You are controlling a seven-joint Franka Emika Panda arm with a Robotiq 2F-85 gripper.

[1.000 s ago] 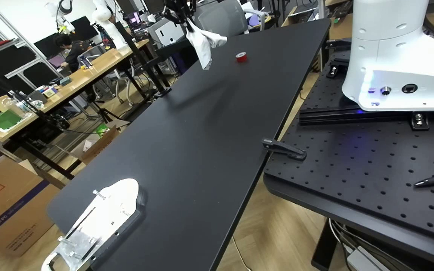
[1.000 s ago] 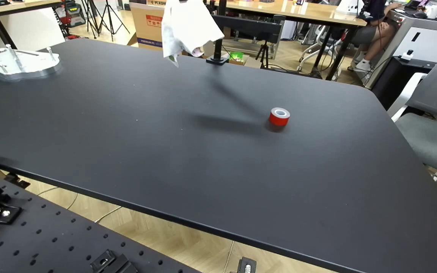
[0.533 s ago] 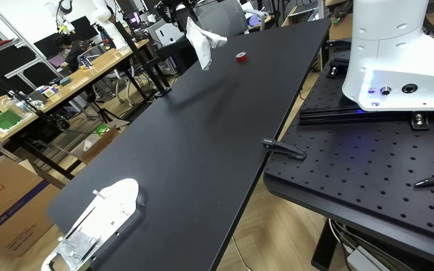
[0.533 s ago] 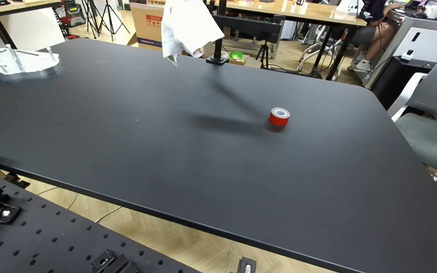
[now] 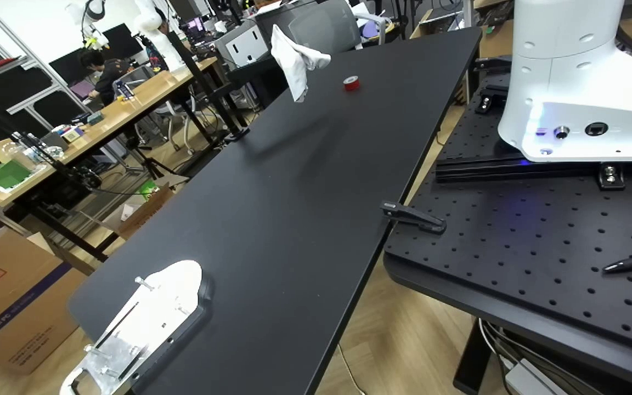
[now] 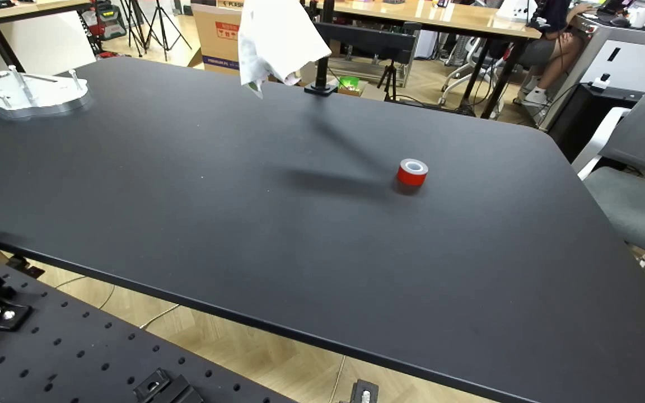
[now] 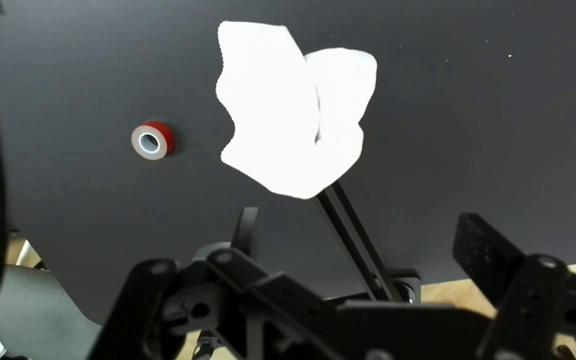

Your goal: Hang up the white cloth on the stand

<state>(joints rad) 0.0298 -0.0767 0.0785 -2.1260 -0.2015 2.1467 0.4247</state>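
Pincer point(image 7: 358, 229) is standing wide and empty, low in the wrist view; upper middle, white cloth point(image 7: 283, 115) is seemingly hanging on the stand point(image 7: 342, 237), visible rightward below; backing straight off next, spread, should be avoiding snags.

overexposed cloth point(image 7: 268, 100), soft shadows point(image 6: 331, 183) on table point(image 6: 468, 252)

A grey chair point(image 6: 641, 215) beside a black table point(image 6: 300, 246) (wood-toned floor point(image 6: 233, 344) below), a wooden desk point(image 6: 457, 15) beyond
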